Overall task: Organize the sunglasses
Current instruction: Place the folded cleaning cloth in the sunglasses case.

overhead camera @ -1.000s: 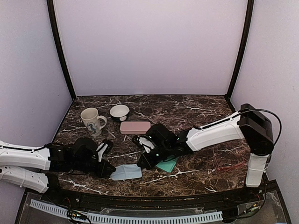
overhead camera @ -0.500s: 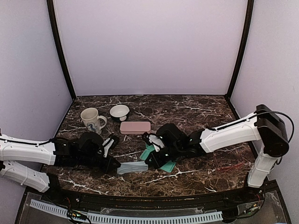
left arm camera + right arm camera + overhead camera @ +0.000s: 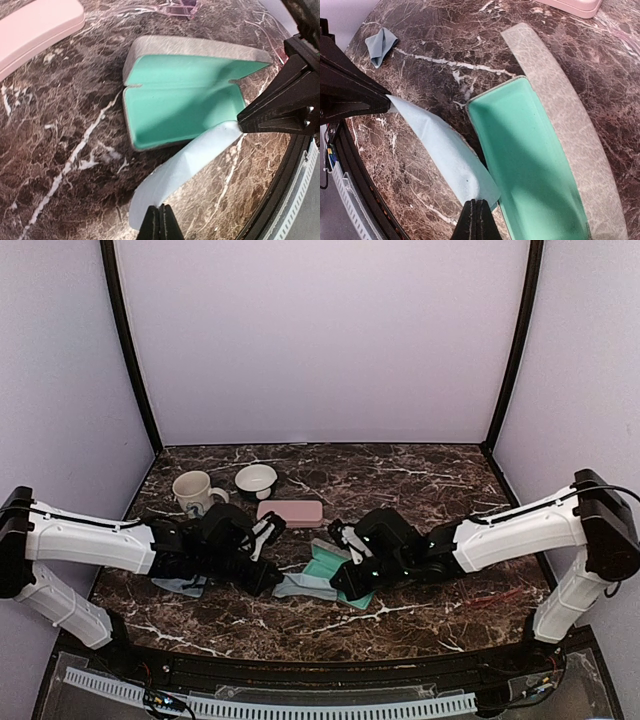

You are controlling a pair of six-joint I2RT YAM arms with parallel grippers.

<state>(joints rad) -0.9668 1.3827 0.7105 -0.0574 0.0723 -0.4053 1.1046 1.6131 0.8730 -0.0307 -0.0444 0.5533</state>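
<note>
The left gripper (image 3: 160,222) is closed tight on one end of a light-blue cleaning cloth (image 3: 185,170), and the right gripper (image 3: 479,219) is pinched shut on the opposite end, so the cloth hangs as a taut strip between the two grippers, just above the dark brown marble tabletop (image 3: 420,480). Directly ahead of the left gripper, and just to the side of the right gripper, lies an open oblong glasses case (image 3: 180,105) with a grey fabric shell and a teal lining. Its lid stands up at an angle from the base and nothing lies inside, and the cloth's far end crosses over its near corner. A closed pink oblong case (image 3: 290,512) sits beyond both grippers, near them but apart. A second light-blue cloth (image 3: 380,42) lies crumpled behind the left gripper, beside that arm. A cream ceramic mug (image 3: 193,490) and a small white bowl (image 3: 256,480) stand farther back on the left gripper's side. The thin red-framed sunglasses (image 3: 488,596) lie on the tabletop well behind the right gripper, alongside that arm and touched by neither gripper. A thin dark shape (image 3: 292,483) just beside the bowl is too small to identify.
</note>
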